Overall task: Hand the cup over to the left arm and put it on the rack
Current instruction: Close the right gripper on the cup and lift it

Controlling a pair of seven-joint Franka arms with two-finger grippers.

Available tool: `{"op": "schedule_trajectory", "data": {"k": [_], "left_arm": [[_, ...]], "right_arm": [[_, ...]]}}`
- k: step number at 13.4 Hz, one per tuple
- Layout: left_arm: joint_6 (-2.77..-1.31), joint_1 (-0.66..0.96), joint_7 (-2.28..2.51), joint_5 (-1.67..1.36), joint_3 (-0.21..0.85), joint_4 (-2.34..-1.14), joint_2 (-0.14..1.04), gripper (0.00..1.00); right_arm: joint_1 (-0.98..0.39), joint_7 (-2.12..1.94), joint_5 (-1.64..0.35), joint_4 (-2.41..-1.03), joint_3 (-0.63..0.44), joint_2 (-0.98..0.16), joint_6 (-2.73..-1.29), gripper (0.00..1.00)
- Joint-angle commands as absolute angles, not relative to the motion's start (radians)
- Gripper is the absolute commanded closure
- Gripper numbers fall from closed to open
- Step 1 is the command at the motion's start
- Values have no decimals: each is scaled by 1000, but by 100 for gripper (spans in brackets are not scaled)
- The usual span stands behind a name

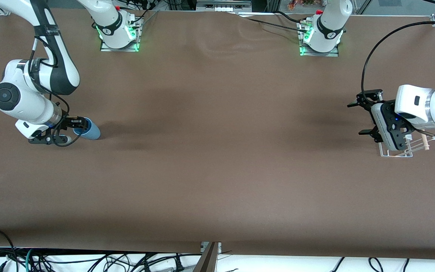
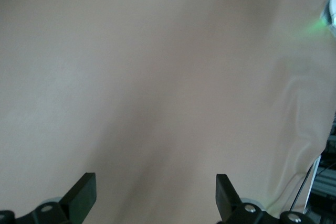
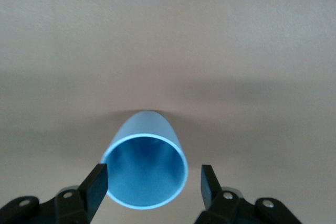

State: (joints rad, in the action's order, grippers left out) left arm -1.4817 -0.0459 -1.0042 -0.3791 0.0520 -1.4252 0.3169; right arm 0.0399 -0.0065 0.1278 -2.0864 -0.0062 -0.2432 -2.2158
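Right pincer [image 3: 152, 184]: fingers apart, flanking cup [image 3: 144, 166] standing upright on surface [image 1: 217, 170], mouth toward pincer; center rim, close evenly. Left pincer [image 1: 364, 113]: apart, moving high over bare table.

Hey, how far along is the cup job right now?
Early. Nothing looks finished. In hand: the right pincer brackets the rim of the cup, which stands upright on the table; its fingers look not quite closed on it. Left: lift, handover to the left pincer, open over bare table, then placing.
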Motion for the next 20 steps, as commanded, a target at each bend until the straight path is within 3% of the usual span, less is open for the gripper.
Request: {"op": "schedule_trajectory", "data": {"k": [1, 4, 5, 10, 13, 17, 20], "left_arm": [[-1528, -41, -1045, -446, 70, -1460, 304, 0], [-1554, -38, -1057, -463, 101, -1470, 310, 0], [-1557, -38, -1057, -465, 104, -1470, 310, 0], [-1557, -29, -1055, -485, 149, -1476, 311, 0], [-1559, -28, -1055, -486, 186, -1477, 319, 0], [-1595, -18, -1065, -526, 195, -1480, 319, 0], [-1670, -9, -1092, -554, 238, -1485, 319, 0]], "right_arm": [[43, -20, 146, -2106, -23, -261, -2229, 29], [44, -20, 144, -2132, -32, -282, -2279, 86], [44, -20, 144, -2131, -34, -281, -2270, 100], [41, -21, 143, -2074, -29, -250, -2211, 100], [34, -11, 91, -1881, 11, -255, -1943, 100], [23, -8, -280, -1727, 31, -262, -1738, 100], [-79, 3, -583, -1723, 32, -278, -1729, 100]]}}
